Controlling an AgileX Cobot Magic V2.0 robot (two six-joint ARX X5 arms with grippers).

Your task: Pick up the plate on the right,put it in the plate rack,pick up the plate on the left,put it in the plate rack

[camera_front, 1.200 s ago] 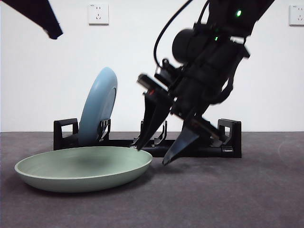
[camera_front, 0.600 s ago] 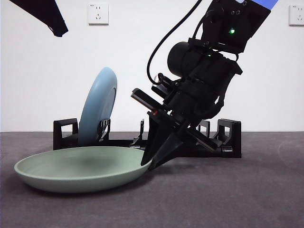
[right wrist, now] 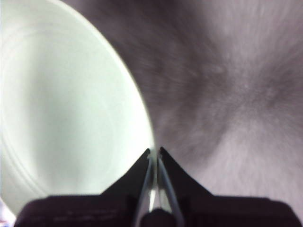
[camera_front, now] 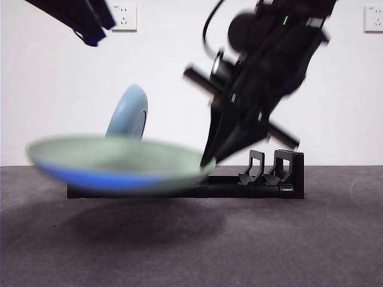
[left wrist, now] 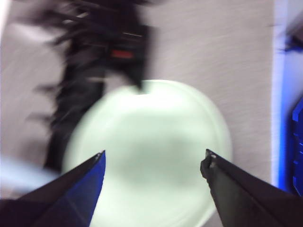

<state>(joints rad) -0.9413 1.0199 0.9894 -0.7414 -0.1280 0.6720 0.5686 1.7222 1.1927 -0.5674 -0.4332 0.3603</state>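
My right end effector point(camera_front: 208, 160) is clamped on the rim of the wide, shallow pale green ceramic plate point(camera_front: 119, 162), its two black jaws pinching the edge between them, as my right wrist view shows point(right wrist: 155, 152). The plate point(right wrist: 66, 113) hangs in the air above the dark grey tabletop point(camera_front: 287, 239), roughly level and blurred, casting a shadow on the surface below. Behind it stands the long low black plastic plate rack point(camera_front: 275, 173), with the round light blue plate point(camera_front: 128, 113) upright in its slots toward one end. My left end effector point(left wrist: 154, 161) hovers above the green plate point(left wrist: 151, 156), jaws spread wide and gripping nothing; in the front view it shows only as a black tip at a top corner point(camera_front: 90, 21).
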